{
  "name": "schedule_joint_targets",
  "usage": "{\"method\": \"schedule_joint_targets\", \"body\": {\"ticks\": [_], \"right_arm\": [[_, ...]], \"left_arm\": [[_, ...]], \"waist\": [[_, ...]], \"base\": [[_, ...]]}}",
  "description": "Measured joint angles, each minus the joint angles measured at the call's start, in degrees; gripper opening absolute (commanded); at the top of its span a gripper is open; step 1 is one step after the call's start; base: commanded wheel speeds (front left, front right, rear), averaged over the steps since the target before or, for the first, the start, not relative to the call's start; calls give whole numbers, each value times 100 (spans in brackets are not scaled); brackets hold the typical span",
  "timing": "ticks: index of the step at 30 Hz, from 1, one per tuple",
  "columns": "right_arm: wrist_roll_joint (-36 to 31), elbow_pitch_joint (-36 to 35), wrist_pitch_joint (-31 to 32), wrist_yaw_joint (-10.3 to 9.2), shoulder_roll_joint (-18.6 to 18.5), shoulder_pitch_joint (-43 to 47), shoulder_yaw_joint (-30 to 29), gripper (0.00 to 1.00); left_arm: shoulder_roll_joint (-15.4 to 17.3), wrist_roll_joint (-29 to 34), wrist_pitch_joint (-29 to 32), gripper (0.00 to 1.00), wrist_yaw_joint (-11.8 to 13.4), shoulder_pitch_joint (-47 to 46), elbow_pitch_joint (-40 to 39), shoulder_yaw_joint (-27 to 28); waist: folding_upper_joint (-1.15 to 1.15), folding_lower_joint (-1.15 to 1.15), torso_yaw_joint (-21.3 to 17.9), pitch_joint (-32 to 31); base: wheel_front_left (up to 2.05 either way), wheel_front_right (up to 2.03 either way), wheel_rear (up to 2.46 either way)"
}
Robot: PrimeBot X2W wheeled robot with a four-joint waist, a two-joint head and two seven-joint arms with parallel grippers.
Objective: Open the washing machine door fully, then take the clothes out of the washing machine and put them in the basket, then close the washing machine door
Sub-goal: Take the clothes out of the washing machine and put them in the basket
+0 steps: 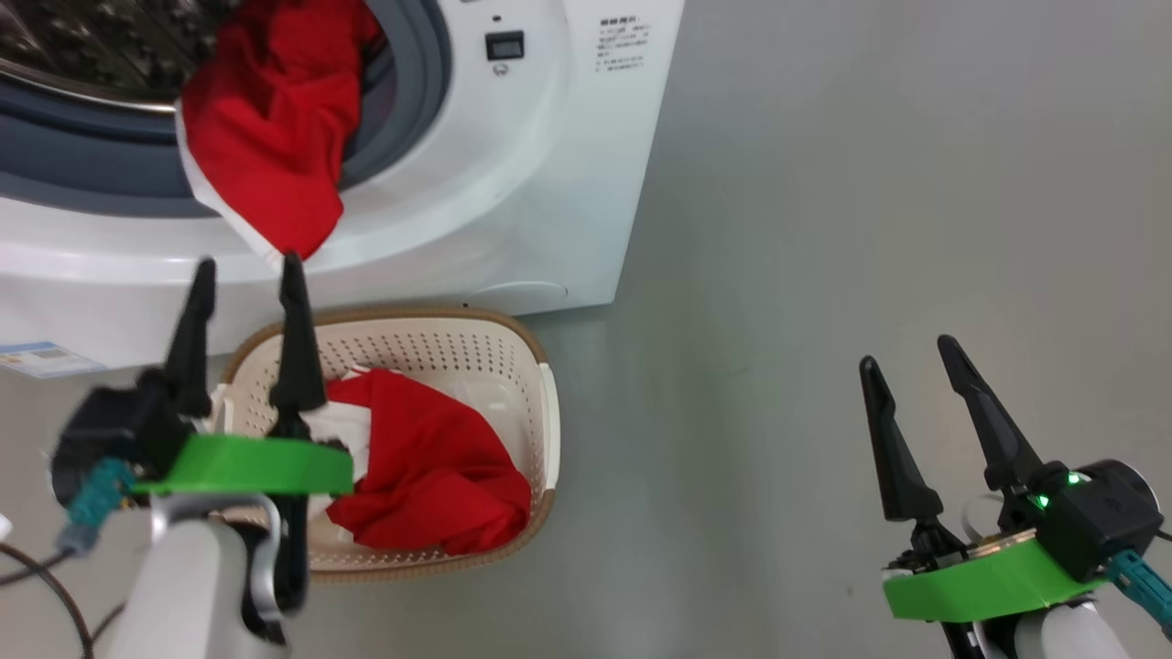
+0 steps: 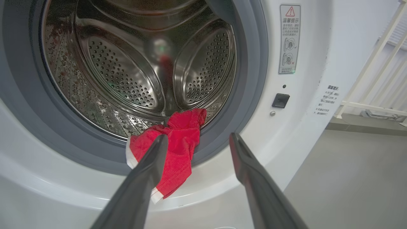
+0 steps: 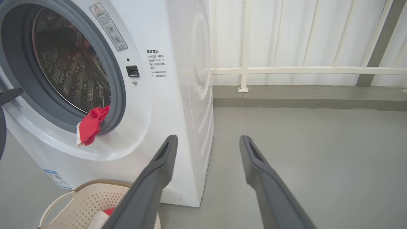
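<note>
Door stage judged done: washing machine (image 1: 513, 183) mouth stands unobstructed; how far door has swung cannot be told.
Unloading part done. One red garment (image 1: 430, 476) lies in basket (image 1: 439, 352), below and to right of left gripper (image 1: 247, 270).
Second piece of clothes (image 2: 178, 149) hangs over gasket (image 2: 251, 95), just ahead of left fingertips, apart from them.
Left gripper spread wide, empty. Right gripper (image 1: 906, 352) wide, empty, well off to side over floor (image 1: 824, 229).
Outstanding: hanging piece, door closing.
Drum (image 2: 127, 79) bottom behind lip hidden; basket near corner masked by left arm.

washing machine (image 1: 513, 183): 1 | basket (image 1: 439, 343): 1 | clothes: 2 red pieces, hanging piece (image 1: 275, 137), basket piece (image 1: 430, 476) | grippers: 2, left gripper (image 1: 249, 264), right gripper (image 1: 906, 352) | blue label sticker (image 1: 41, 359): 1 | warning sticker (image 2: 289, 38): 1
</note>
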Motion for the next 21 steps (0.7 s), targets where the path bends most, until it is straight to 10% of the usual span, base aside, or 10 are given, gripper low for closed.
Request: {"method": "schedule_joint_targets", "body": {"ticks": [21], "right_arm": [[58,14,0,0,-5,-478,130,100]], "left_arm": [[539,-457,509,100,-111,-2111,1191,443]], "waist": [[0,0,-297,960]], "base": [[0,0,0]]}}
